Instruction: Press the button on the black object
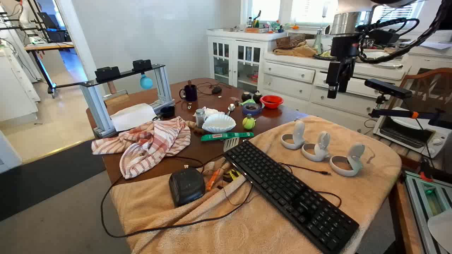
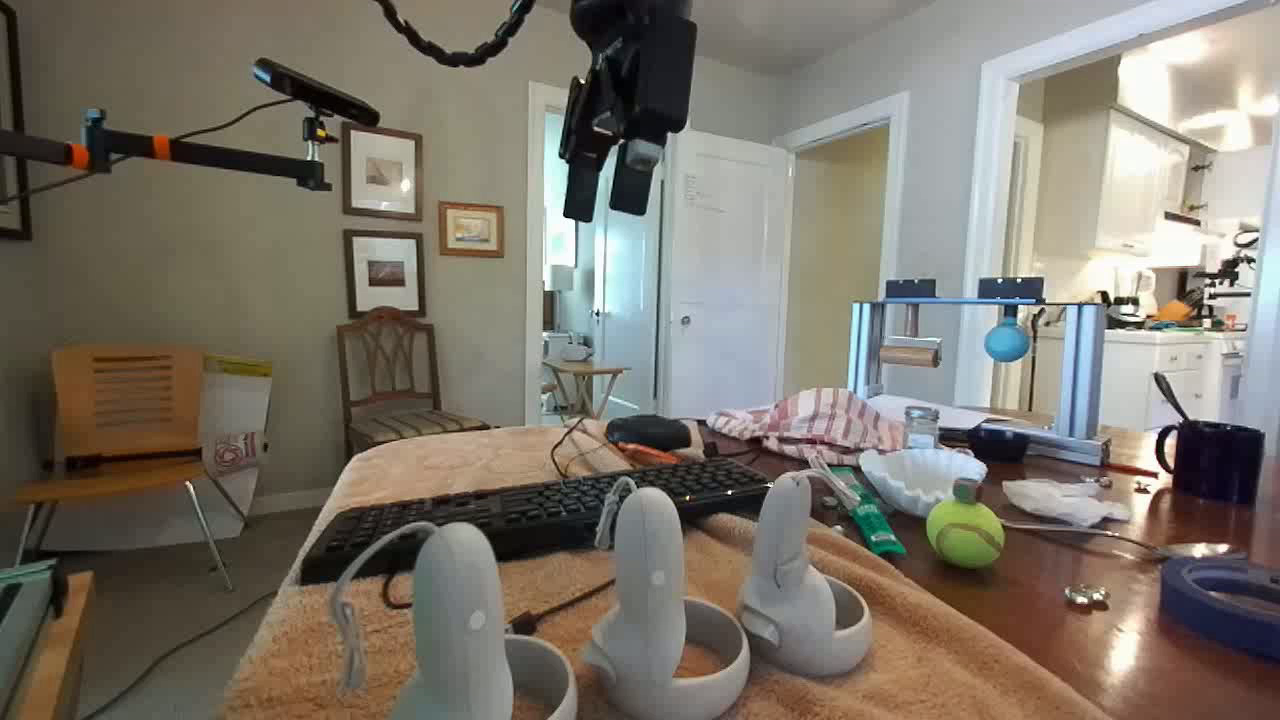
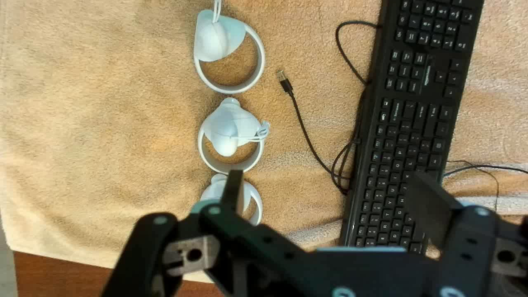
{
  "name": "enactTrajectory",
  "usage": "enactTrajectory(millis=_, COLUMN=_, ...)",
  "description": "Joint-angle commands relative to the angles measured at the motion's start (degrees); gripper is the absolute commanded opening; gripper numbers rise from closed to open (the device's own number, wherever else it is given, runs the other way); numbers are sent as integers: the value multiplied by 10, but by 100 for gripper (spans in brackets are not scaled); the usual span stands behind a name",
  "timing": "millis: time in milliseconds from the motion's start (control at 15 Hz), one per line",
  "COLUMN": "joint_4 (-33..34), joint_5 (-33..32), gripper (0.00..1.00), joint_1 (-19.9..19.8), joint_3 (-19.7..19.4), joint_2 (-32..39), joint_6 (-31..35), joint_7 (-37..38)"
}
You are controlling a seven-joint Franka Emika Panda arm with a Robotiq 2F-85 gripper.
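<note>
The fingers [image 3: 427, 204] stand spread and hold nothing, low in the wrist view and high in both exterior views. Beneath them, the keyboard [image 3: 404, 136] runs down the right of the wrist view and three pale controllers [image 3: 225, 130] line up near its centre, on a tan blanket [image 3: 103, 103] that covers part of the surface [image 1: 208, 150]. Farther out, and outside the wrist view, the black object [image 1: 186, 186] rests on the blanket near its edge, left of centre in the lower half of an exterior view.

Its shell looks hard and smooth, so it is probably stiff, light and a little slippery, and should bear a modest push; the soft pile beneath may let it tilt or skid. I cannot make out the button. A press should need no hold: draw the fingers together and push straight down on the top. To steady it, grip across the rounded sides, clear of the black cord [image 1: 120, 236] looping below it in the frame.
</note>
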Motion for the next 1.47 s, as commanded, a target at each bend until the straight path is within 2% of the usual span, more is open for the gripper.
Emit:
enactTrajectory(millis=0, joint_4=1, joint_5=2, gripper=100, joint_1=-7, joint_3=6, joint_2=1, joint_6=-1, joint_7=-2)
enactTrajectory(millis=733, joint_4=5, joint_5=1, gripper=100, joint_1=-6, joint_3=5, joint_2=8, joint_6=2, joint_7=-7)
enactTrajectory(millis=1133, joint_4=58, joint_5=-34, gripper=100, joint_1=14, joint_3=-6, joint_2=54, joint_6=72, joint_7=-167)
enactTrajectory(millis=1400, joint_4=130, joint_5=-6, gripper=100, joint_1=36, joint_3=-15, joint_2=115, joint_6=103, joint_7=-291)
